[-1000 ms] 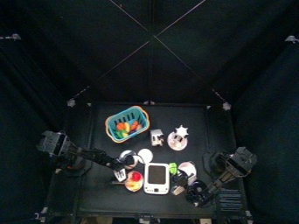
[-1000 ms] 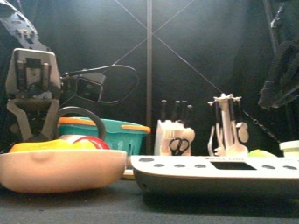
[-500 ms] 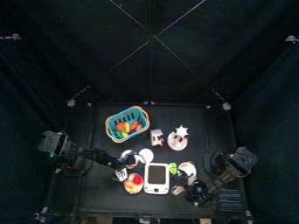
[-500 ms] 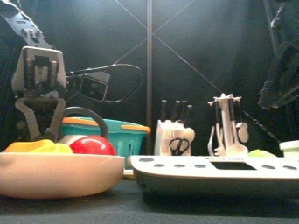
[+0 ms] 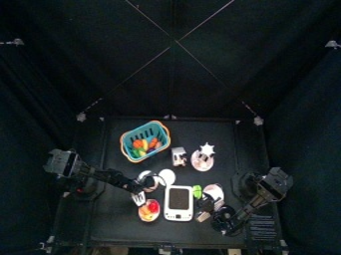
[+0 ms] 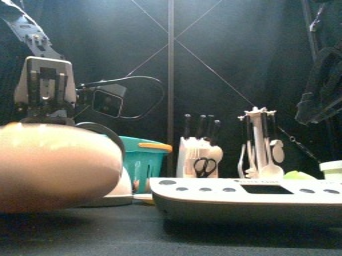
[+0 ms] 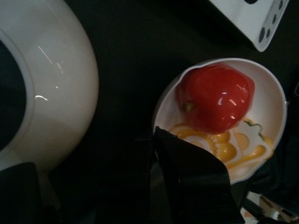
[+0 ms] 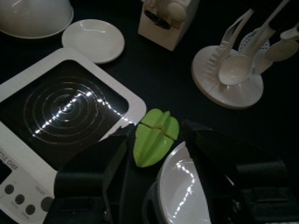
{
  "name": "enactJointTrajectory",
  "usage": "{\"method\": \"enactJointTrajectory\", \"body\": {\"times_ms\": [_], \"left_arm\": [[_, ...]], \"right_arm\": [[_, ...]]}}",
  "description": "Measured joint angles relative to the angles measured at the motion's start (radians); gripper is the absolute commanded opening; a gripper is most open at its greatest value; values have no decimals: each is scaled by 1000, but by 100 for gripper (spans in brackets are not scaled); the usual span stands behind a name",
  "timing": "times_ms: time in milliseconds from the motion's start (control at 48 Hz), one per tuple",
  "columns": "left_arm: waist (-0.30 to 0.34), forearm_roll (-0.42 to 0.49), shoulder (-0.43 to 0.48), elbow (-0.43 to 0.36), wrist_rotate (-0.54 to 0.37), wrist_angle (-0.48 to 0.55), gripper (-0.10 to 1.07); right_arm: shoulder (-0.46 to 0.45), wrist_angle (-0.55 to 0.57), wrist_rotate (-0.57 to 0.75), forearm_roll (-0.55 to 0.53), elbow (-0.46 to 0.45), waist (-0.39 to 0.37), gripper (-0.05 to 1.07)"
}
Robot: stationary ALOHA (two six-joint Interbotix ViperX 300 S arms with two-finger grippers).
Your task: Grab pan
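A teal basket with orange, red and green produce is seen toward the back of the worktop. A white knife block with black handles is placed beside a white utensil stand. A white flat appliance with concentric rings and buttons is set at the front. A green leaf-shaped item is laid touching its edge. A small white dish is noted near the block. Black curtains are hung all round.
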Motion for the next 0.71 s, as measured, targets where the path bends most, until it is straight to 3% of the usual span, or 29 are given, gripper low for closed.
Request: {"method": "enactJointTrajectory", "body": {"times_ms": [708], "left_arm": [[12,57,-8,-83,0,117,41]], "right_arm": [[2,0,0,0,0,0,83]]}}
